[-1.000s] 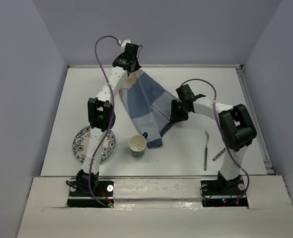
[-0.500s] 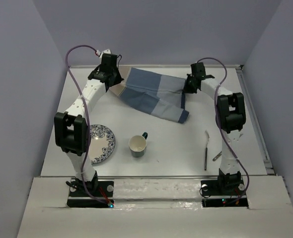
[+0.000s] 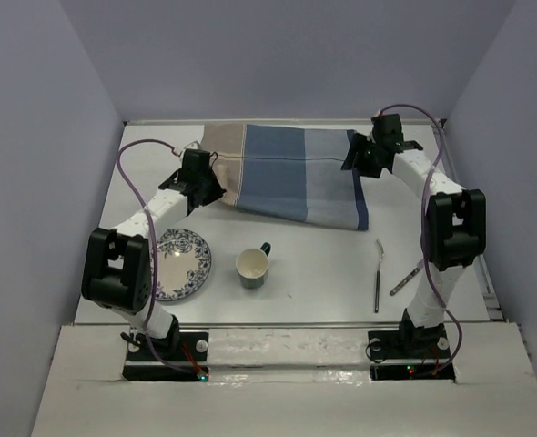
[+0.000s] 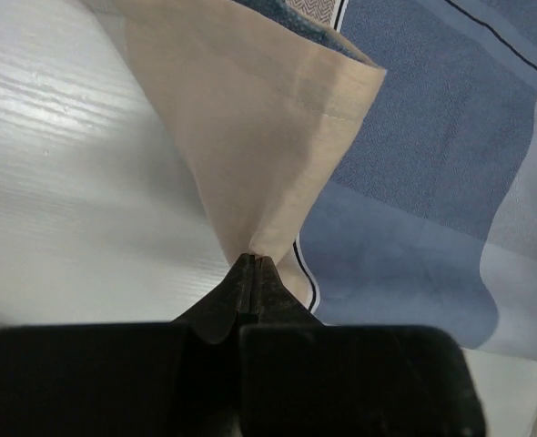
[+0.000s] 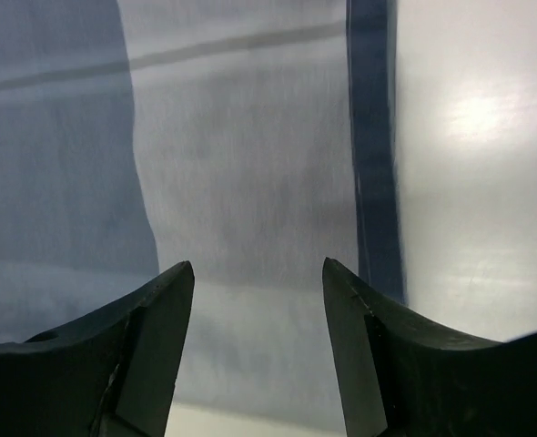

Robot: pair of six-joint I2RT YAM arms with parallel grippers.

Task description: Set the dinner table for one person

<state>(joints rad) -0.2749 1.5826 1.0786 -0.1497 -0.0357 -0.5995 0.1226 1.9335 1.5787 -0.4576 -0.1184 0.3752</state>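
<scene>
Left gripper (image 4: 254,266) is pinching striped cloth mat (image 3: 296,177) by its beige corner, probably to tension it flat. Right gripper (image 5: 258,273) is hovering over mat's opposite edge, jaws wide, empty.

Robot lab test cell. White counter (image 3: 323,273) boxed on three sides by plain lavender panels (image 3: 50,137). Left arm (image 3: 146,217) and right arm (image 3: 452,228), white-and-black, bolted side by side at near edge on dark bases (image 3: 164,357), each trailing purple cable (image 3: 417,108). Small status lights (image 3: 201,376) glow at bases. Props few, staged like trial set: striped cloth (image 3: 296,177), patterned plate (image 3: 182,264), cup (image 3: 252,268), cutlery (image 3: 376,289). Even, flat lighting; glossy white surfaces.
</scene>
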